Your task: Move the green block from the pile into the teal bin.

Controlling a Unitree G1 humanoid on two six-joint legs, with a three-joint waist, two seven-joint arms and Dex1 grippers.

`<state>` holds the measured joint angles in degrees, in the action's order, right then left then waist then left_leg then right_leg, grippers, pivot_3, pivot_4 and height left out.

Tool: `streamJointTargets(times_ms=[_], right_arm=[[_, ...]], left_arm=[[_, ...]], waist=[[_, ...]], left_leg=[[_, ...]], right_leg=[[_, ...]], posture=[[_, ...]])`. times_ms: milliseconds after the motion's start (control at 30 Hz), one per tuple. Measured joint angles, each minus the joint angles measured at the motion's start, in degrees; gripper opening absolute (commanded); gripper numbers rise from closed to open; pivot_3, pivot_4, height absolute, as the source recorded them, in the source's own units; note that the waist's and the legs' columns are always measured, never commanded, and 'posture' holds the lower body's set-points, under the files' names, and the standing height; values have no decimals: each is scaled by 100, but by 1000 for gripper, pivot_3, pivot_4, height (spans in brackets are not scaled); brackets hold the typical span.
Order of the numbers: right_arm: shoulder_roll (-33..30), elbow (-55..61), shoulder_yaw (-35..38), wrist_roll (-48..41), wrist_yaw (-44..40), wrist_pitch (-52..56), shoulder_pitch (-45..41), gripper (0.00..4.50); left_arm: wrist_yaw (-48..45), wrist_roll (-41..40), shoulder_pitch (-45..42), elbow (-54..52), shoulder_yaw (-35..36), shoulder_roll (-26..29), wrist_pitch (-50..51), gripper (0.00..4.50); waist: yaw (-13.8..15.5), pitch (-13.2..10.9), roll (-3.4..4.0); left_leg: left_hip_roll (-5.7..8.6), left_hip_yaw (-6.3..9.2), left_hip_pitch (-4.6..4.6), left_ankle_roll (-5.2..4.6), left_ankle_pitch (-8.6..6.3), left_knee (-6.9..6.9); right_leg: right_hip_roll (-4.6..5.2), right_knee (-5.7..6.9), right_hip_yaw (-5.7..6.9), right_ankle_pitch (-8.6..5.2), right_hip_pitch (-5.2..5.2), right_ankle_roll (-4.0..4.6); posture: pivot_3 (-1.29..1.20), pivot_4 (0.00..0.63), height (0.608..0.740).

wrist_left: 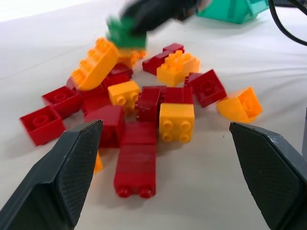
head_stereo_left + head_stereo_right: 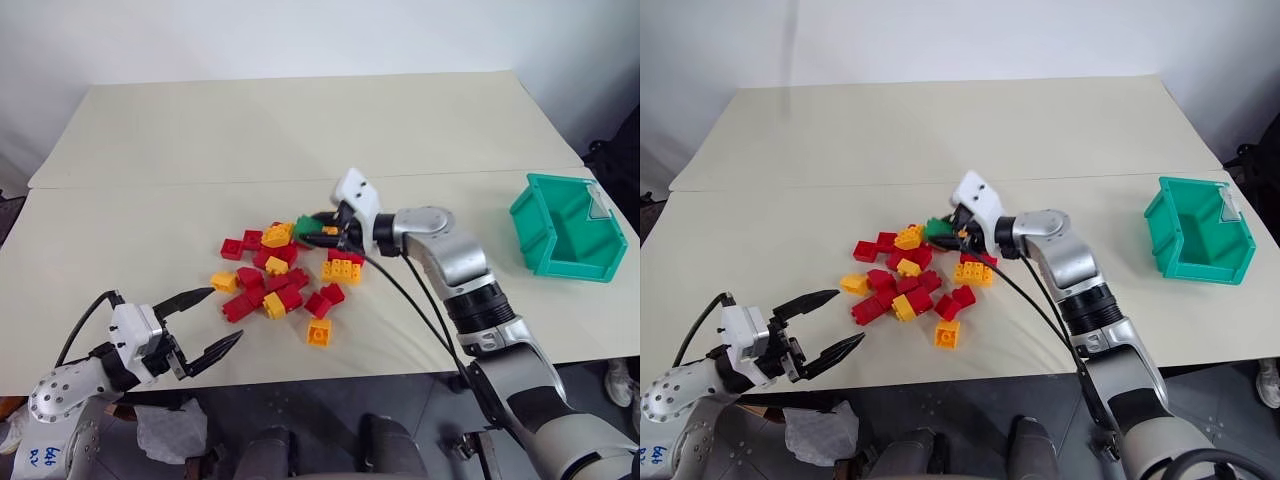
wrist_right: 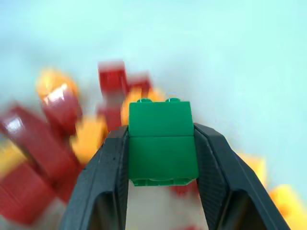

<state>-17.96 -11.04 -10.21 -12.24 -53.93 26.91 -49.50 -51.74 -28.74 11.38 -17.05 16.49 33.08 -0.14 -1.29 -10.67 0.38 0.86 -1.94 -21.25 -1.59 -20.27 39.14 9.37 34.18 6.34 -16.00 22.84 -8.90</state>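
— Over the far edge of the pile (image 2: pixel 280 275), what have you got in your right gripper (image 3: pixel 162 153)?

— You have the green block (image 3: pixel 162 143) there. Your right wrist view shows it pinched between the two black fingers (image 3: pixel 108 172), one finger flat against each side, studs pointing away from the wrist. From the head views the block (image 2: pixel 306 224) sits at the tip of the right gripper (image 2: pixel 318 228), above the table (image 2: pixel 300 130) rather than among the other bricks, at the side of the heap farthest from you.

— And the bin?

— Your teal bin (image 2: pixel 565 228) stands well apart to your right on the same table, near its right edge, open top up. You can see nothing in the part of its inside that shows.

— What about my left side?

— Your left gripper (image 2: pixel 205 325) sits low at the near-left edge of the table, fingers spread wide with nothing between them. It points toward the pile; in its wrist view the red and yellow bricks (image 1: pixel 144 120) lie scattered ahead of the two fingertips (image 1: pixel 72 158), with the green block (image 1: pixel 122 36) blurred beyond them.

— Are the remaining bricks stacked?

— Mostly loose, lying singly and touching, with one yellow brick (image 2: pixel 319 332) just apart on the near side.
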Motion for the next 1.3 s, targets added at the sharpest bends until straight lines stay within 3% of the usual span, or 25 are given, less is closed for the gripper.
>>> streamJointTargets(times_ms=[200, 533, 733, 1000, 1300], right_arm=[[-1185, 771, 1355, -463, -88, -326, 1377, 1468], [-1743, 1552, 4142, -813, 1262, -703, 3473, 1468], [-2023, 1349, 4617, -646, 2053, -867, 3655, 1468], [-2252, -71, 4578, -465, 2600, -813, 3241, 1468], [-2286, -408, 4428, -621, 2449, -1227, 2925, 4484]], left_arm=[[-117, -9, -780, 58, -511, -56, 189, 4500], [-622, -66, -2120, 614, -1304, -311, 526, 4500], [-909, -65, -2496, 904, -1390, -313, 558, 4500], [-959, -40, -2487, 1102, -1306, -310, 497, 4500], [-703, 8, -2213, 1076, -1130, -287, 366, 4500]], waist=[[154, 1, -2], [141, -1, 5], [121, 0, 5], [123, 0, 6], [133, 0, 7]], left_leg=[[24, -12, -1, -10, -5, 1], [25, -41, 11, -9, -3, 2], [24, -38, 21, -14, 1, 3], [21, -37, 17, -18, 4, 7], [6, -36, 14, -18, 3, 6]], right_leg=[[5, -15, 14, 3, -14, -6], [2, -22, 25, 3, -26, -5], [2, -24, 4, 3, -27, -5], [4, -27, 2, 3, -28, -5], [5, -30, 4, 3, -28, -5]], posture=[[0, 150, 740], [0, 150, 740], [0, 150, 740], [0, 150, 740], [0, 150, 740]])
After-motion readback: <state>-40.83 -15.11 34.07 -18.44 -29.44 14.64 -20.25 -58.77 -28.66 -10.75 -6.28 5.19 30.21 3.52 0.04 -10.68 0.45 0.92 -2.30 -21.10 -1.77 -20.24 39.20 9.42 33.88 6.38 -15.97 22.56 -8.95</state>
